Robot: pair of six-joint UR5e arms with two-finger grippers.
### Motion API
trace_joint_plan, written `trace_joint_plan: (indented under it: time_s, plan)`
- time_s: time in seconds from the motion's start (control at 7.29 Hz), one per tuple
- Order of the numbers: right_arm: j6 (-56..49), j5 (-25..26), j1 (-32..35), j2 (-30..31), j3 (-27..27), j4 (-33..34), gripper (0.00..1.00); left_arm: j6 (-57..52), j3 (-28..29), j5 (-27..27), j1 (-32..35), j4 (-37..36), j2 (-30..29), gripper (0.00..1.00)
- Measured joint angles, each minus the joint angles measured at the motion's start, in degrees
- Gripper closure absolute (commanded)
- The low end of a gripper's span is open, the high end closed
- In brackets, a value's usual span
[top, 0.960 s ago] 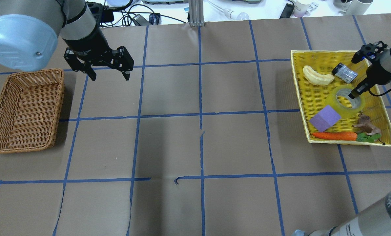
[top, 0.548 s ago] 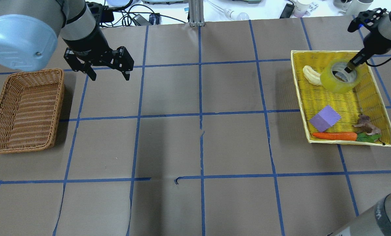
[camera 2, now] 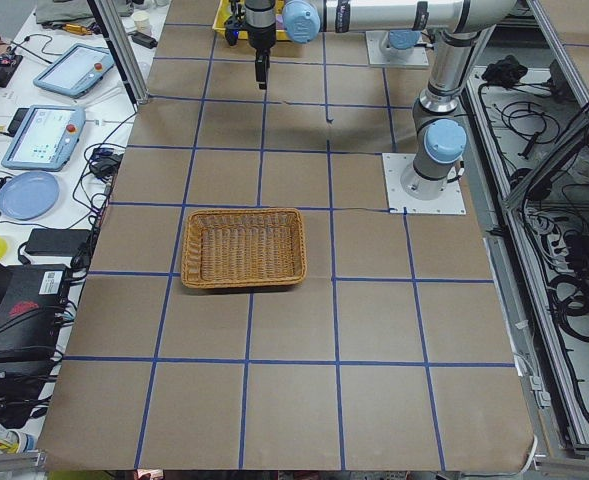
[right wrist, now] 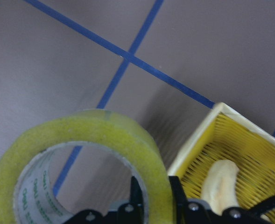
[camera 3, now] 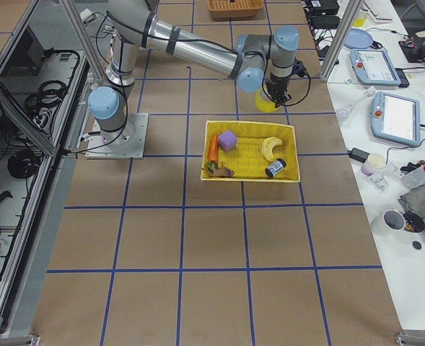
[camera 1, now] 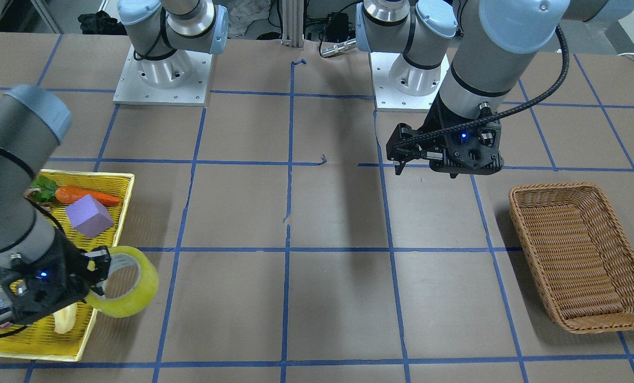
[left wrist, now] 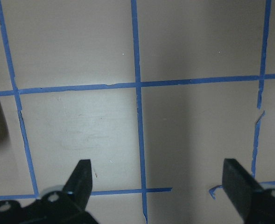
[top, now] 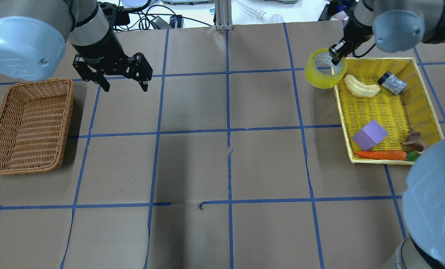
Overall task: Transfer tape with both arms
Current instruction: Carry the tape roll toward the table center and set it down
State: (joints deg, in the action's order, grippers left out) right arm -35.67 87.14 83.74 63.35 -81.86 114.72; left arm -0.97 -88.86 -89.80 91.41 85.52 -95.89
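Observation:
The yellow translucent tape roll [top: 320,77] hangs in the air just outside the far left corner of the yellow tray [top: 340,108]. My right gripper [top: 336,56] is shut on its wall, one finger inside the ring. The right wrist view shows the tape [right wrist: 81,135] pinched between the fingers [right wrist: 179,196] above bare table. In the front-facing view the tape [camera 1: 136,295] hangs over the tray's edge. My left gripper [top: 125,87] is open and empty, hovering above the table beside the wicker basket [top: 32,123]; its fingers [left wrist: 81,175] are wide apart.
The yellow tray holds a pale crescent pastry [top: 361,86], a grey-black cylinder [top: 392,83], a purple cube [top: 370,135], a carrot [top: 380,154] and a small toy animal [top: 414,139]. The wicker basket stands at the table's left. A blue tape grid marks the brown table.
My right gripper has lifted the tape out of the tray and carried it left, past the tray's far left corner. The left arm has not moved.

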Motion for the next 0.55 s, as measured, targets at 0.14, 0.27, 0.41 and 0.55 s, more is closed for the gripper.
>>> trace_joint_plan:
  time_s: [0.14,0.27,0.41,0.55]
  plan:
    - [5.56,0.17,3.58,-3.17,3.03,0.14,1.00,0.00,0.00,-0.02,0.00,0.00,-0.02,0.00]
    - [11.88,0.18,6.88,-6.65,6.46,0.21,1.00,0.00,0.00,-0.02,0.00,0.00,-0.06,0.00]
    - [18.75,-0.29,9.64,-9.84,9.29,0.24,1.00,0.00,0.00,-0.01,0.02,0.00,-0.07,0.00]
    - [25.78,-0.69,12.42,-12.41,11.36,0.26,1.00,0.00,0.00,0.03,0.03,0.00,-0.11,0.00]
